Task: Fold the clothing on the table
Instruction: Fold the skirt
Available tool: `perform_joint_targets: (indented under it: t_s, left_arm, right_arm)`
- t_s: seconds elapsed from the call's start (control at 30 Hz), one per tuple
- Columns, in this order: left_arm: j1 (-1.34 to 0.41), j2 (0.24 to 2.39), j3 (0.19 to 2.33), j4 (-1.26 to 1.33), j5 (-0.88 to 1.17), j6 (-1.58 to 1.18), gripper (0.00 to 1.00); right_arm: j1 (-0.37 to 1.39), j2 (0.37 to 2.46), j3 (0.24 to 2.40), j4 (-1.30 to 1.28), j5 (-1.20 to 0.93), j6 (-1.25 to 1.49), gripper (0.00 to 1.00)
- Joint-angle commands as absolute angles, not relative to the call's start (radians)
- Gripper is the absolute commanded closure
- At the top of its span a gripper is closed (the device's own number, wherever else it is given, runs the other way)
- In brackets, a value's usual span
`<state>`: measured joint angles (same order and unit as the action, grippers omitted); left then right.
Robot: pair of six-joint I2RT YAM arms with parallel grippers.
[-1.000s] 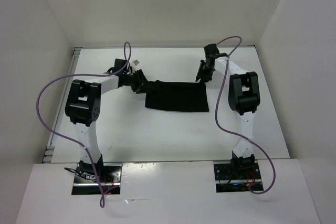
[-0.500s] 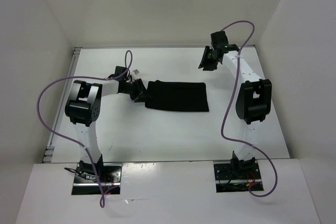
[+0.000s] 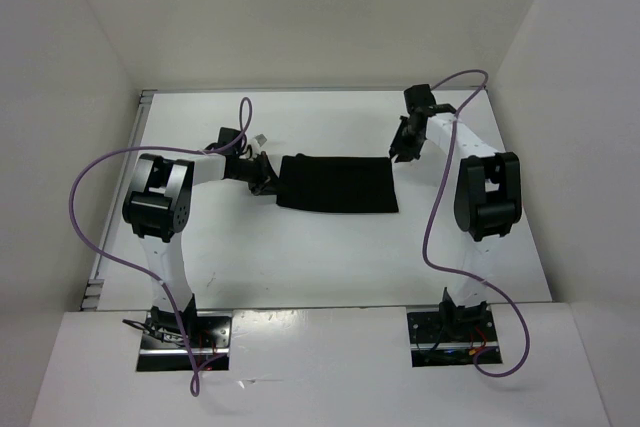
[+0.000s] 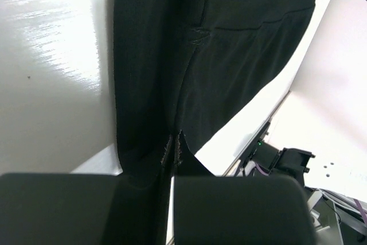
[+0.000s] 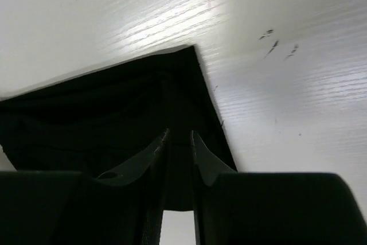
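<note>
The clothing (image 3: 337,184), lying lengthwise from jaws to jaws, is pinched by the left gripper (image 3: 266,175); the right gripper (image 3: 402,147) is narrowly parted.

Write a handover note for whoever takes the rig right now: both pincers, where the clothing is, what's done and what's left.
Left pincer: shut on the left edge of the clothing.
Right pincer: slightly open, holding nothing, just above the clothing's far right corner.
Clothing: flat on the table, a wide black band between the two arms.
Done: it looks layered, so probably folded at least once.
Left: right pincer has not yet gripped its end; likely another fold to go.
</note>
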<state>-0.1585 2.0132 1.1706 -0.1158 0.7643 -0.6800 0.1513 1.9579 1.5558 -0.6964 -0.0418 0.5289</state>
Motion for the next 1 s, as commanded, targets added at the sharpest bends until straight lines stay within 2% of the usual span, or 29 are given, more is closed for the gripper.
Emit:
perform_joint_targets:
  t_s: [0.0, 0.17, 0.4, 0.73, 0.97]
  left_arm:
    - [-0.160, 1.968, 1.164, -0.115, 0.805, -0.652, 1.00]
    - [-0.160, 1.968, 1.164, -0.124, 0.815, -0.643, 1.00]
    - [-0.160, 1.968, 1.164, -0.133, 0.824, -0.634, 1.00]
    - [-0.160, 1.990, 1.164, -0.133, 0.842, -0.634, 1.00]
    - [-0.160, 1.988, 1.173, -0.155, 0.842, -0.634, 1.00]
  right_arm:
    - [0.126, 1.937, 1.546, -0.658, 0.012, 0.587, 0.75]
    - [0.115, 2.011, 1.568, -0.629, 0.012, 0.610, 0.81]
    - [0.106, 2.103, 1.623, -0.594, -0.046, 0.646, 0.97]
    - [0.106, 2.160, 1.634, -0.583, -0.104, 0.657, 0.99]
    - [0.106, 2.215, 1.634, -0.583, -0.071, 0.675, 0.99]
